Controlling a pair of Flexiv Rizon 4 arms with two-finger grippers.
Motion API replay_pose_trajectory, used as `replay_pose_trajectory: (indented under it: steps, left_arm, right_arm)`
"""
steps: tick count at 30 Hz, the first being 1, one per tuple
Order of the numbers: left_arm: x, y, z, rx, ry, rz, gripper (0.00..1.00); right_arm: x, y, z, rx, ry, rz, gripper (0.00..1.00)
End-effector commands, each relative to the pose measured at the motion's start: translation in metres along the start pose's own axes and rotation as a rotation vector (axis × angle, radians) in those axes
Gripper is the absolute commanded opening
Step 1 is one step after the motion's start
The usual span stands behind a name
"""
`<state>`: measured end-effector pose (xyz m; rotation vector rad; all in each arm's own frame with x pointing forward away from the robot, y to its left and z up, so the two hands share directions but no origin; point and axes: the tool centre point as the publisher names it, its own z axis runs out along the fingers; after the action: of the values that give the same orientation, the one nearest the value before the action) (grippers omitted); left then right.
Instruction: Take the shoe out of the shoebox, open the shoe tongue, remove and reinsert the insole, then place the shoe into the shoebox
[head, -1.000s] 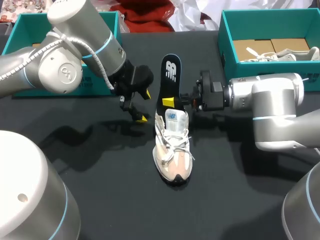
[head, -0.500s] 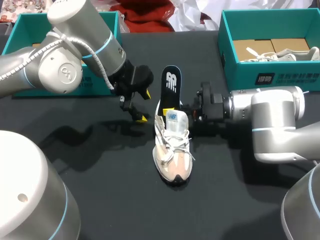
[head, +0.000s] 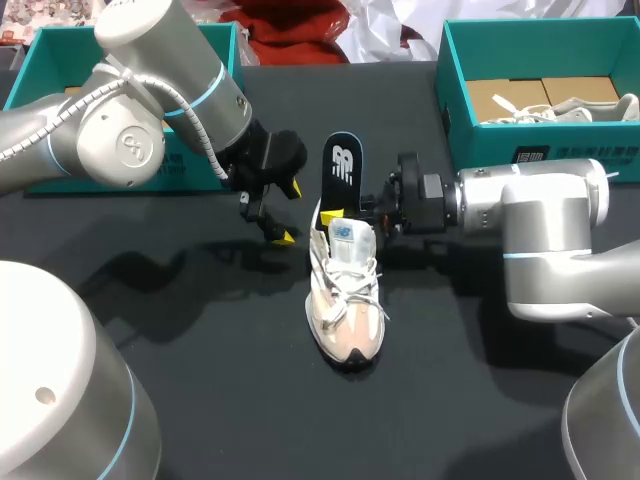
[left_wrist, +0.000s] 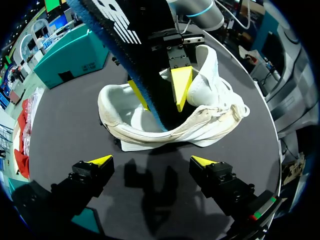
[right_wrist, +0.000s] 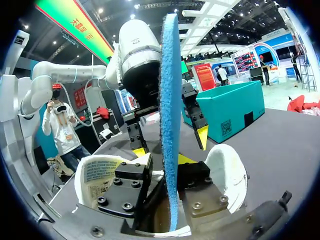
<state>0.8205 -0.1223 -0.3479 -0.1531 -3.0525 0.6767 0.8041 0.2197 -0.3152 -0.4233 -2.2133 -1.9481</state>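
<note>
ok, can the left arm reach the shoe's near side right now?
Probably yes. Left arm jaws are open facing the shoe, only bare table between. The right arm, jaws shut on the insole, crowds the opening.

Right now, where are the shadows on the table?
Head view: the left arm throws a soft shadow on the table left of the shoe; left wrist view: the left gripper casts a darker shadow between its open fingers; right wrist view: none clear.
</note>
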Motion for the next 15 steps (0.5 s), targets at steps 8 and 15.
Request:
replay_pose_trajectory:
  steps: [8, 15]
  left_arm:
    - [-0.001, 0.0, 0.001, -0.001, 0.001, 0.001, 1.0]
    - [-0.001, 0.0, 0.001, -0.001, 0.001, 0.001, 1.0]
  right_arm:
    - [-0.002, 0.019, -0.007, -0.015, 0.005, -0.03, 0.13]
    - [-0.017, 0.007, -0.003, 0.004, -0.024, 0.036, 0.0]
